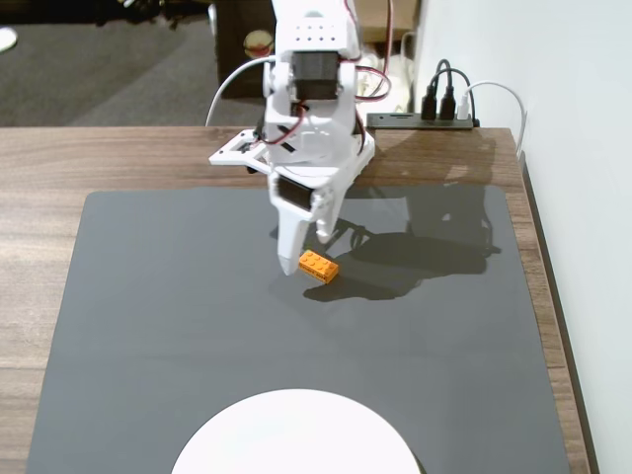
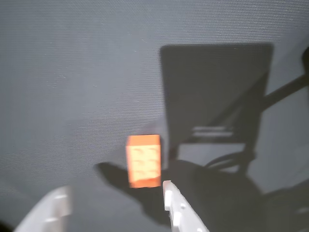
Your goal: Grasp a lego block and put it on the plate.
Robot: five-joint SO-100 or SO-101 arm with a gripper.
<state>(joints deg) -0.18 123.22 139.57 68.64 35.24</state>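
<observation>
Orange plastic, studded on top, the small rectangular lego block (image 1: 318, 266) lies flat on the dark grey rectangular mat (image 1: 158, 326) that covers most of the brown wood-grain table (image 1: 59, 158), a little above the mat's middle in the fixed view. The white two-finger gripper (image 1: 304, 249) hangs over it from the white arm (image 1: 314, 69), its fingertips down at the block's upper left end, close to it or perhaps touching; the fixed view is too coarse to settle that. In the wrist view the block (image 2: 143, 160) sits between the two white fingers (image 2: 179, 208), which stand apart with a clear gap, one finger at the lower left and the other just below the block's right corner, so the gripper (image 2: 116, 193) is spread and clamps nothing. That view is somewhat blurred. The large round plain white plate (image 1: 292, 434) lies at the bottom edge of the fixed view, partly cut off, well apart from the block. A black power strip (image 1: 425, 120) with plugged cables rests on the table by the white wall (image 1: 553, 59).
</observation>
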